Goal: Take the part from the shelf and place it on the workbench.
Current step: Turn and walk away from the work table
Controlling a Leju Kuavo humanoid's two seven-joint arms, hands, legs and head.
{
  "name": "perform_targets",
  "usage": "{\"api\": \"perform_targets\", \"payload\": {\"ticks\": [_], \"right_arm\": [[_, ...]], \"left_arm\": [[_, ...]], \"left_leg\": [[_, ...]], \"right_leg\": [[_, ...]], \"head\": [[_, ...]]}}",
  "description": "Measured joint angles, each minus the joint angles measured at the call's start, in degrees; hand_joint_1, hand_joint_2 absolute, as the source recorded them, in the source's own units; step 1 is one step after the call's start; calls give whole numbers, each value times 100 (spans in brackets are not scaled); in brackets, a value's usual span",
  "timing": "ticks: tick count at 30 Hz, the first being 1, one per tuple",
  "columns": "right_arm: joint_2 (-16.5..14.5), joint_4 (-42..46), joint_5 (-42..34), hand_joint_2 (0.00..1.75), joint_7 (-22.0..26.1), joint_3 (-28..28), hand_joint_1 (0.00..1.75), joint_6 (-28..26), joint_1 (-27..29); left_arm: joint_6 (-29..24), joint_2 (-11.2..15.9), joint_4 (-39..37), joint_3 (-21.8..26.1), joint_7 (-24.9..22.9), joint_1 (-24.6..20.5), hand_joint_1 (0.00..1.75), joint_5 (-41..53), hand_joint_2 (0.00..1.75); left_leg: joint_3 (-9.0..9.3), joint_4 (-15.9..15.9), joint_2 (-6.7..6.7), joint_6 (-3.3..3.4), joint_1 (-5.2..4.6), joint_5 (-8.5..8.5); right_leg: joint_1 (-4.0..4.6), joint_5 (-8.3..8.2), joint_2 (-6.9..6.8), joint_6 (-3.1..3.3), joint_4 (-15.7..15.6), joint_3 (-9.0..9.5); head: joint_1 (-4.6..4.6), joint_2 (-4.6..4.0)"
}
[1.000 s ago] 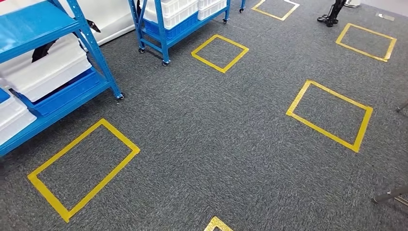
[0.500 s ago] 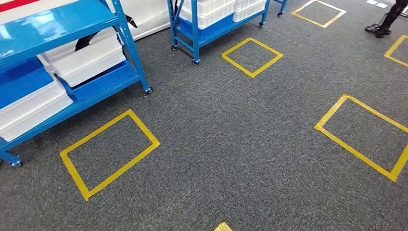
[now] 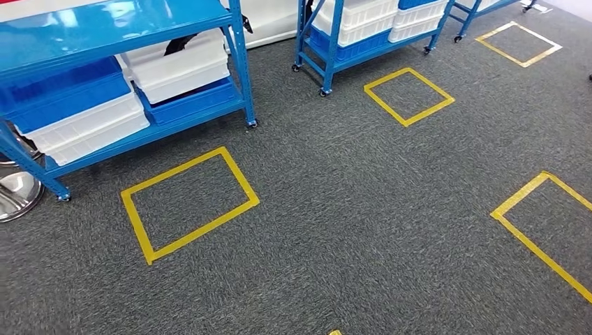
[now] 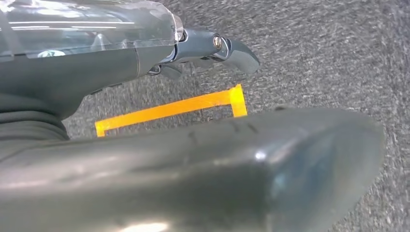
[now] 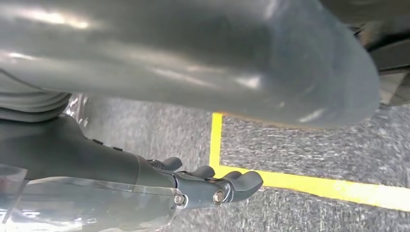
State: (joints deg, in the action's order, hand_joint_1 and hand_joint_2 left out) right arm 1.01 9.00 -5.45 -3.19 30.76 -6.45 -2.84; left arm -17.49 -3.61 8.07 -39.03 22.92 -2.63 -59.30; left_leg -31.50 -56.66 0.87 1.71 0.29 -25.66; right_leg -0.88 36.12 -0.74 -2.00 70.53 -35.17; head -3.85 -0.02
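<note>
White bins [image 3: 178,66] and blue bins [image 3: 63,91] are seen stacked on the blue shelf [image 3: 105,28]; their contents are hidden. Nothing is held by left robot hand [image 4: 212,48] or right robot hand [image 5: 212,186], fingers loosely curled. The part cannot be made out.

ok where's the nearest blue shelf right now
In the head view the blue shelf stands at the upper left, holding white bins, just behind a yellow tape rectangle on the grey carpet.

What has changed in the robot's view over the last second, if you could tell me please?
The camera has turned, not the things: the near blue shelf with its white and blue bins and the yellow tape rectangle before it now sit further right in the head view, and a round metal base has come into sight. Nothing was taken or released. The left hand and right hand hang over the carpet.
</note>
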Motion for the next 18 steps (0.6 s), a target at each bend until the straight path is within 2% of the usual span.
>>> {"api": "perform_targets", "payload": {"ticks": [1,2,3,4,6,7,8,10,11,12,14,15,16,17,18], "right_arm": [[0,0,-3,0,-11,0,0,0,5],[0,0,-6,0,-26,0,0,0,8],[0,0,-8,0,-40,-1,0,0,11],[1,-1,-9,0,-50,-2,0,0,13],[10,-8,-12,0,-71,-3,0,1,22],[14,-11,-14,0,-77,-3,0,1,16],[17,-14,-18,0,-84,-3,0,2,8],[9,-10,-29,0,-88,-3,0,2,-21],[3,-8,-38,0,-89,-4,0,1,-21],[-2,-5,-50,0,-83,-5,0,-4,-13],[-7,-4,-122,0,-34,-29,0,-43,21],[-7,-4,-166,0,-5,-56,0,-69,34],[-7,-4,-210,0,17,-89,0,-96,42],[-7,-4,-239,0,25,-120,0,-114,47],[-8,-4,-256,0,22,-143,0,-127,46]], "left_arm": [[1,0,0,-7,-10,1,0,0,0],[1,0,0,-12,-21,3,0,0,0],[-2,0,0,-15,-33,5,0,0,0],[-4,-1,0,-18,-44,4,0,-1,0],[-8,-6,0,-26,-62,-13,0,-1,0],[-8,-8,0,-36,-69,-21,0,-1,0],[-8,-10,0,-45,-75,-25,0,-1,0],[-6,-5,0,-62,-81,-14,0,-1,0],[-4,0,0,-66,-74,-10,0,1,0],[4,6,1,-68,-56,-13,0,4,0],[53,13,8,-73,46,-24,0,-8,0],[86,14,12,-74,111,-27,0,-22,0],[113,16,15,-75,174,-21,0,-38,0],[129,18,15,-75,217,-11,0,-46,0],[138,20,15,-75,243,2,0,-46,0]], "left_leg": [[-2,-2,73,2,-8,2],[3,-4,151,2,-14,3],[14,-5,227,0,-18,3],[26,-6,301,-5,-20,3],[16,-21,429,-40,-31,4],[-5,-29,485,-70,-28,9],[-30,-33,541,-107,-19,19],[-77,-44,624,-178,4,29],[-114,-110,554,-206,-1,-17],[-197,-278,430,-228,-6,-121],[-523,-964,115,-271,3,-477],[-716,-1356,40,-295,22,-632],[-851,-1637,-1,-318,38,-704],[-879,-1712,-22,-335,51,-665],[-778,-1540,-39,-342,61,-518]], "right_leg": [[1,31,23,1,220,-123],[2,-56,39,11,238,-154],[4,-248,65,30,28,-78],[8,-496,138,59,-348,76],[8,-806,402,118,-1051,361],[13,-856,496,137,-1242,431],[21,-840,531,150,-1303,448],[20,-860,406,193,-1348,460],[8,-873,333,229,-1378,477],[-6,-881,257,269,-1411,494],[-5,-863,117,318,-1441,513],[2,-828,63,329,-1441,515],[7,-795,15,329,-1439,523],[8,-758,-23,326,-1438,541],[6,-719,-53,316,-1437,577]], "head": [[0,0],[0,0],[0,0],[0,0],[1,0],[1,0],[1,0],[0,0],[-1,0],[-1,0],[-2,0],[-2,0],[-2,0],[-2,0],[-1,0]]}}
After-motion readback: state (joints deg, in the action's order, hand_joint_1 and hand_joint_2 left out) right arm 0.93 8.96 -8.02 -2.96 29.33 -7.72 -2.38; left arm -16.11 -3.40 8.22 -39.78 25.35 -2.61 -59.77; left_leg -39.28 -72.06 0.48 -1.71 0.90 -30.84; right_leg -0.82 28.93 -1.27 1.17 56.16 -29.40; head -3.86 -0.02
